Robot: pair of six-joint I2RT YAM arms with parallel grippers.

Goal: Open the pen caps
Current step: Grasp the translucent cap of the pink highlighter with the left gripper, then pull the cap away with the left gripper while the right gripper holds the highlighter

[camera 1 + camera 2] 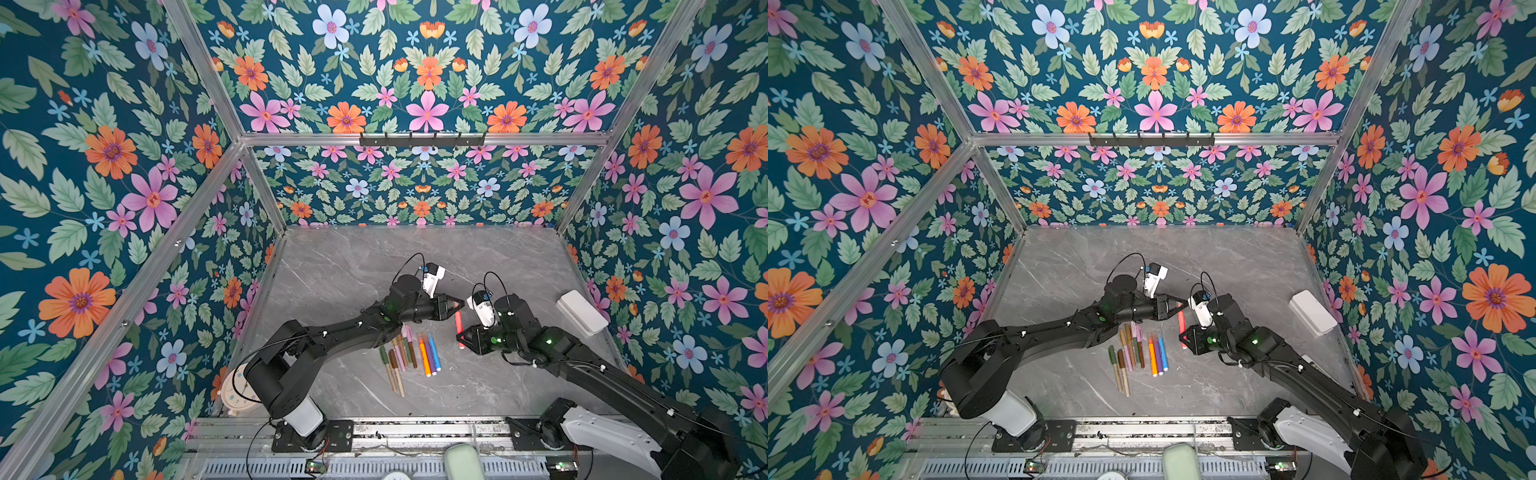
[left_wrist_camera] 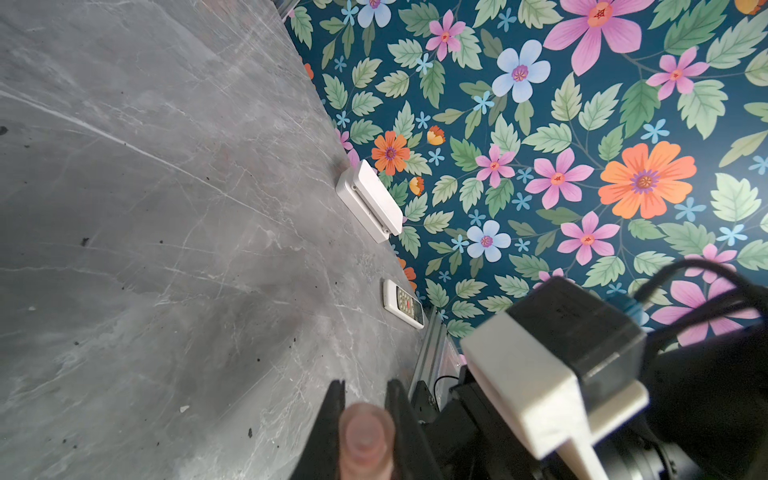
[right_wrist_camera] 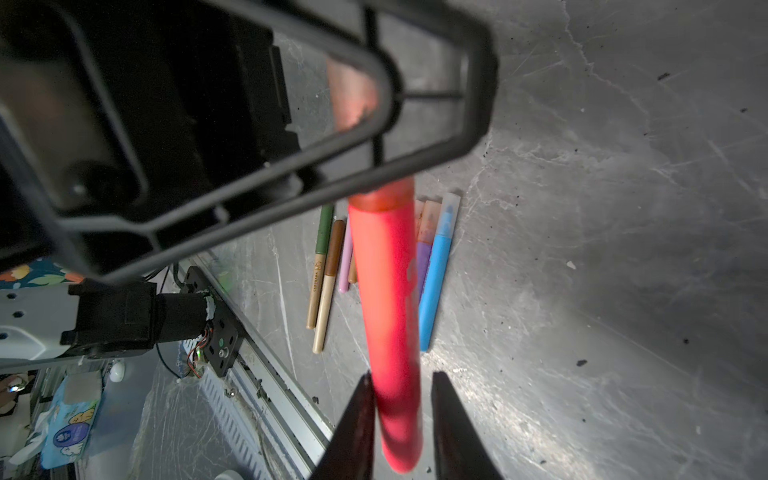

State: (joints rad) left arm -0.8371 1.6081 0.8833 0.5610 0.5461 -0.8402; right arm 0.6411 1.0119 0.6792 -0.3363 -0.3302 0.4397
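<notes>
In both top views, found the red pen (image 1: 459,328) raised off the grey table (image 1: 353,266), strung between the left gripper (image 1: 457,302) at its far end and the right gripper (image 1: 464,338) at its near end. Noted the other pens (image 1: 409,353) lying side by side on the table just beside it, and a white box (image 1: 582,312) well apart by the wall.

In the left wrist view, saw the left gripper (image 2: 365,386) clamped tight on the pale translucent cap (image 2: 365,440), a finger pressed to each side.

In the right wrist view, saw the right gripper (image 3: 401,382) straddling the red pen (image 3: 388,291) with jaws parted: one finger touching, a sliver of gap at the other, so no firm hold there. Made out the cap (image 3: 353,95) through the left gripper's finger frame. Could not tell whether seated or already parted from the barrel.

Judged the pen light, stiff and smooth-skinned, apt to slide or roll in a loose pinch. Judged the cap a snug push fit, wanting a straight pull along the pen's length. Reckoned the best holds to be across the cap's middle and on the barrel close behind its collar, squeezed firm before any pull.
</notes>
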